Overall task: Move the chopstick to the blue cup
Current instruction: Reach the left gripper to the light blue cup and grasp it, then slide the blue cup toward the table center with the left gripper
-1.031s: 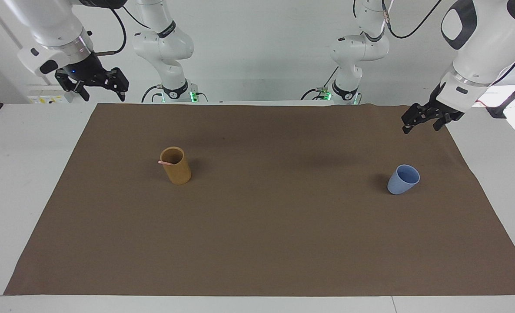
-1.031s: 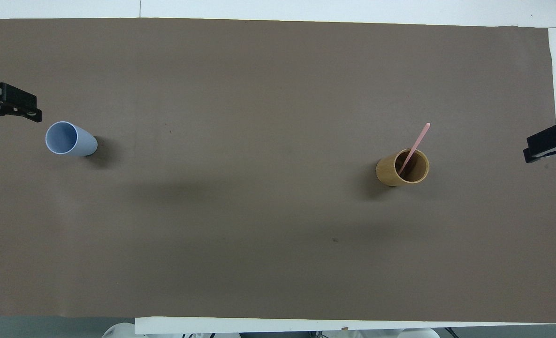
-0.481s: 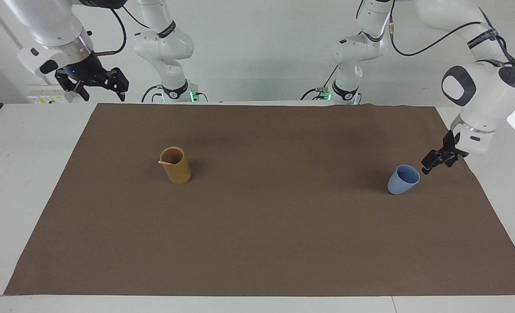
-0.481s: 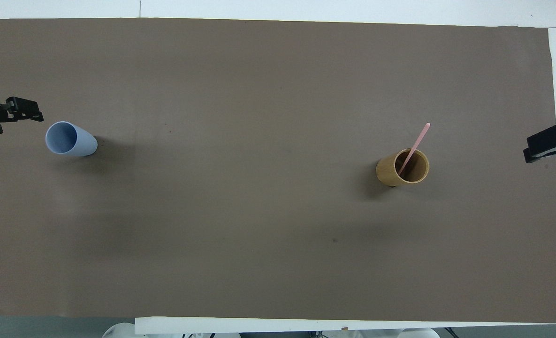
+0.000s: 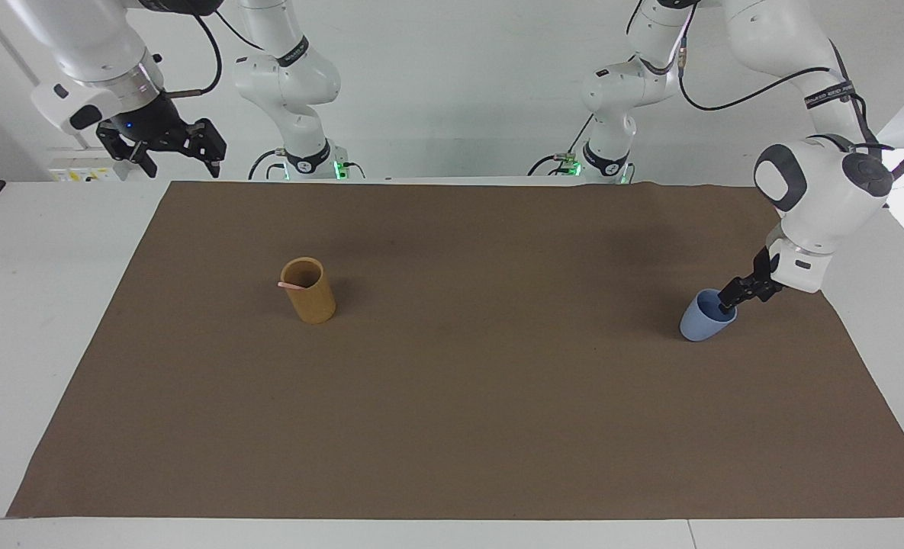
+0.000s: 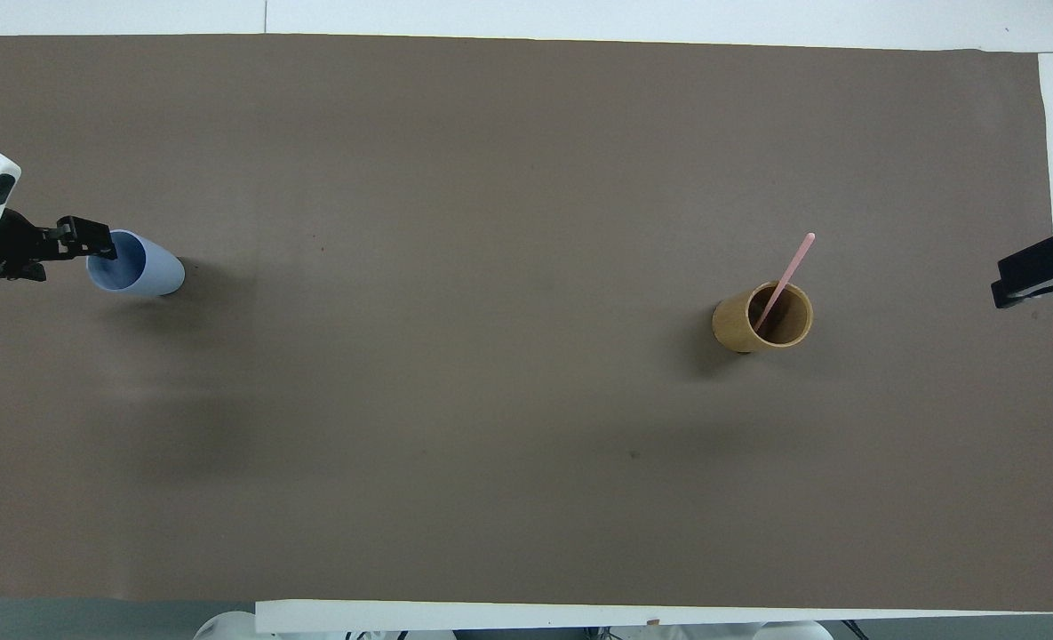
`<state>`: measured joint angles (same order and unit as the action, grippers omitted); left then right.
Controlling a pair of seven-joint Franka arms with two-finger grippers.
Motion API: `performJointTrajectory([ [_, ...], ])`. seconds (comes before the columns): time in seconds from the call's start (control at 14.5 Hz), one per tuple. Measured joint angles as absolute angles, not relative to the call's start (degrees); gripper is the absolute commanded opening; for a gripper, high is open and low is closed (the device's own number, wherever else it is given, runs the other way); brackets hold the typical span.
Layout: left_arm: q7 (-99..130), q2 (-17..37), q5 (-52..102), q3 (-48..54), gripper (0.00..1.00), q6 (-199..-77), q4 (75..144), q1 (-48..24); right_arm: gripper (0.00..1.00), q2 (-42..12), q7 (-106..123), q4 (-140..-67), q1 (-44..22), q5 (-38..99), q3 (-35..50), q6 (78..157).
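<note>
From my station I see that the left gripper [image 5: 726, 301] has come down in the last second from high over the mat's corner to the rim of the blue cup [image 5: 702, 323]. One finger seems to reach inside the mouth of the cup and the other sits outside the wall, so the jaws stand wide around the rim, but I cannot say yet that they press on it, and the cup stands where it stood before. I judge that the left arm prepares to take or to steady the blue cup, perhaps to bring it closer to the chopstick. The chopstick [image 6: 785, 279] has not moved: it stands inside the tan cup [image 6: 761, 318], toward the right arm's end of the brown mat [image 6: 508, 427]. Its long axis is slanted, the lower end deep in the tan cup and the upper end leaning over the rim, pointing away from the robots and a little toward the right arm's end. The right gripper [image 5: 163, 145] waits up in the air over the table's corner at its own end, well apart from both cups, holding nothing; its fingertips look apart.
</note>
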<state>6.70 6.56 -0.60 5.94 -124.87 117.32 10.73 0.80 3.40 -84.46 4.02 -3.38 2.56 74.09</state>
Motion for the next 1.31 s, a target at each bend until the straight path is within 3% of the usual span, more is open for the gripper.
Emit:
performJointTrajectory([
  [0.07,7.2,6.6,-0.6,5.9,0.10,-125.0,117.7,10.7,0.99,0.8,3.4,-84.5,4.0,-3.4,2.6,74.1],
  [0.14,7.6,6.5,-0.6,5.9,0.00,-125.0,118.0,10.7,0.99,0.8,3.4,-84.5,4.0,-3.4,2.6,74.1],
  [0.69,15.6,6.3,0.2,6.6,0.00,-121.8,115.9,7.3,0.99,0.8,3.4,-84.5,4.0,-3.4,2.6,74.1],
  [0.96,31.6,7.0,1.8,7.1,0.00,-119.6,111.2,-6.1,0.99,0.8,3.4,-84.5,4.0,-3.4,2.6,74.1],
  [1.31,49.1,8.2,1.9,7.4,0.00,-126.3,113.8,-23.5,0.99,1.0,3.4,-86.2,3.9,-0.9,2.7,75.6],
])
